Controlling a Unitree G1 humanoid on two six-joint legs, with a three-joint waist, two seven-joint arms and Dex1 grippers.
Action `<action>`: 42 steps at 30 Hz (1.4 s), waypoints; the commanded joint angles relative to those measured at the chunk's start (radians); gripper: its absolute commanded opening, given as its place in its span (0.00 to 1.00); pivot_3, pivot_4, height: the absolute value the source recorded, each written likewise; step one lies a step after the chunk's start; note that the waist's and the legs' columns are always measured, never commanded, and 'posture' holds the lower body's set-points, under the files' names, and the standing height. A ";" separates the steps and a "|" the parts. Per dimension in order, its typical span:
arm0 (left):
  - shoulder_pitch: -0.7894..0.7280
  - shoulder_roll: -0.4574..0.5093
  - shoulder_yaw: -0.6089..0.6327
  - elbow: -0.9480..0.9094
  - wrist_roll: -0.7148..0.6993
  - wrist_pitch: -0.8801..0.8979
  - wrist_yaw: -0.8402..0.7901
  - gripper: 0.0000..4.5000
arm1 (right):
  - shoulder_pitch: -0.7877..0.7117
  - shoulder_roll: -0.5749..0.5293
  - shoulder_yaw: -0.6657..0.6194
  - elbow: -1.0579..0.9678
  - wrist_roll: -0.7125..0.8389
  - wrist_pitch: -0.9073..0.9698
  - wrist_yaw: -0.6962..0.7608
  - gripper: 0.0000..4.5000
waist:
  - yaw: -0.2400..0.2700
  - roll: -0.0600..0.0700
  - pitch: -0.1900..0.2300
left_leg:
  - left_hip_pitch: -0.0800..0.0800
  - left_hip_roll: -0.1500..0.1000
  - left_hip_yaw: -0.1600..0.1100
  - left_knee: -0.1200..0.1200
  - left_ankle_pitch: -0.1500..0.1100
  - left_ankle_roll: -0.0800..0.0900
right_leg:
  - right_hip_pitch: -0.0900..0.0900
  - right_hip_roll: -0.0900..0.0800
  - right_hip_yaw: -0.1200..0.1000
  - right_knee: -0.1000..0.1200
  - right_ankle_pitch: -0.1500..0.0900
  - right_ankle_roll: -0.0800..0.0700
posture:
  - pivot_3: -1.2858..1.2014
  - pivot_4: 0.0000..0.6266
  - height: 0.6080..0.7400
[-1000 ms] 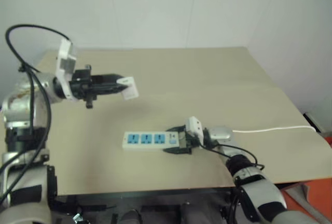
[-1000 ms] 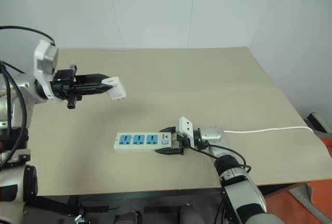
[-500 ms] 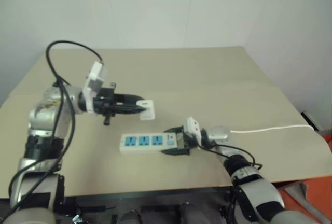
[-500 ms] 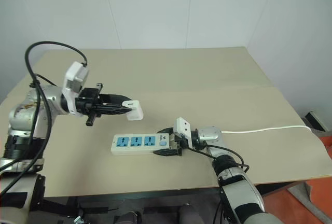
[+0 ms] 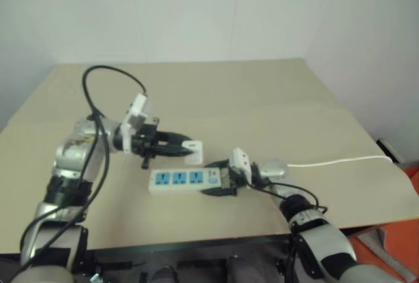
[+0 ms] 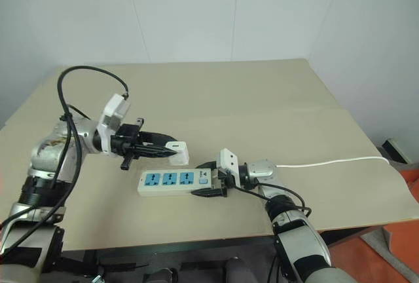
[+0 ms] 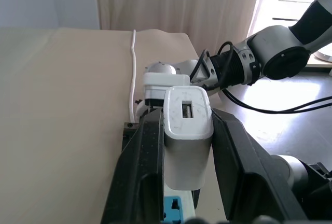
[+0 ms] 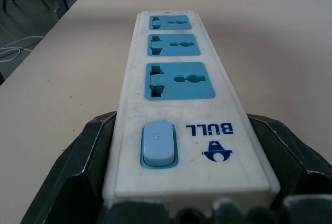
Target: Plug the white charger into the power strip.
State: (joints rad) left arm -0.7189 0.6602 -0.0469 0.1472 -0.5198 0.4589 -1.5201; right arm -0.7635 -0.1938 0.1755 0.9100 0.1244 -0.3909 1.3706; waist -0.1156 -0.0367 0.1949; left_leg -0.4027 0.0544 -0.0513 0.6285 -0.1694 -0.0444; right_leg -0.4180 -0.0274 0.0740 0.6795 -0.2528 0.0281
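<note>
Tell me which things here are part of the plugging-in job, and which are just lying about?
Part of the job:
- white charger, held in the left gripper
- power strip, its switch end held by the right gripper
- its thin white cord

Just there:
- beige table
- curtain

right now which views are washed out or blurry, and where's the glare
Left eye view: hazy, pale, soft throughout. Right eye view: crisper, with the white charger and power strip well defined. Left wrist view: bright window glare blows out one side; the charger up close stays readable. Right wrist view: near switch end sharp, far sockets softer.
</note>
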 commanded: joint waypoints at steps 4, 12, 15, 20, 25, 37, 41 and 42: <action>0.032 -0.017 -0.009 -0.023 0.018 -0.053 0.012 0.22 | 0.020 0.010 0.031 0.016 -0.042 0.000 -0.007 0.76 | -0.003 0.000 0.000 | 0.000 0.000 0.000 0.000 0.000 0.000 | 0.000 0.000 0.000 0.000 0.000 0.000 | 0.52 0.24 1.00; 0.082 -0.045 -0.017 -0.013 0.060 -0.144 0.044 0.22 | 0.023 0.010 0.031 0.013 -0.042 0.001 -0.011 0.76 | -0.003 0.000 0.000 | 0.001 0.000 0.000 0.000 0.000 0.000 | 0.000 0.000 0.000 0.000 0.000 0.000 | 0.52 0.24 1.00; 0.092 -0.045 -0.017 -0.015 0.060 -0.147 0.047 0.22 | 0.023 0.009 0.030 0.013 -0.042 0.002 -0.011 0.76 | -0.004 0.000 0.000 | 0.001 0.000 0.000 -0.001 0.000 0.000 | 0.000 0.000 0.000 0.000 0.000 0.000 | 0.52 0.24 1.00; 0.105 -0.047 -0.018 -0.014 0.065 -0.151 0.056 0.22 | 0.024 0.007 0.030 0.011 -0.041 0.002 -0.011 0.76 | -0.004 0.000 0.000 | 0.001 0.000 0.000 -0.001 0.000 0.000 | 0.000 0.000 0.000 0.000 0.000 0.000 | 0.52 0.24 1.00; 0.114 -0.044 -0.021 -0.008 0.072 -0.162 0.055 0.22 | 0.023 0.007 0.029 0.012 -0.042 0.002 -0.011 0.76 | -0.003 0.000 0.000 | 0.001 0.000 0.000 -0.001 0.000 0.000 | 0.000 0.000 0.000 0.000 0.000 0.000 | 0.52 0.24 1.00; 0.125 -0.048 -0.023 0.010 0.091 -0.184 0.055 0.22 | 0.023 0.005 0.030 0.012 -0.043 0.002 -0.014 0.76 | -0.004 0.000 0.000 | 0.001 0.000 0.000 -0.001 0.000 0.000 | 0.000 0.000 0.000 0.000 0.000 0.000 | 0.52 0.24 1.00; 0.133 -0.049 -0.023 0.015 0.096 -0.192 0.059 0.22 | 0.024 0.004 0.029 0.012 -0.044 0.001 -0.015 0.76 | -0.003 0.000 0.000 | 0.001 0.000 0.000 -0.001 0.000 0.000 | 0.000 0.000 0.000 0.000 0.000 0.000 | 0.52 0.24 1.00; 0.135 -0.050 -0.024 0.016 0.099 -0.197 0.061 0.22 | 0.024 0.004 0.029 0.012 -0.044 0.001 -0.015 0.76 | -0.004 0.000 0.000 | 0.001 0.000 0.000 -0.001 0.000 0.000 | 0.000 0.000 0.000 0.000 0.000 0.000 | 0.52 0.24 1.00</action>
State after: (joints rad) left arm -0.5856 0.6115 -0.0697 0.1714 -0.4227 0.2842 -1.4632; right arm -0.7629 -0.1928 0.1756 0.9089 0.1209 -0.3909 1.3636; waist -0.1192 -0.0369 0.1948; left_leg -0.4019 0.0543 -0.0512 0.6277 -0.1694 -0.0444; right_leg -0.4178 -0.0274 0.0744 0.6792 -0.2530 0.0280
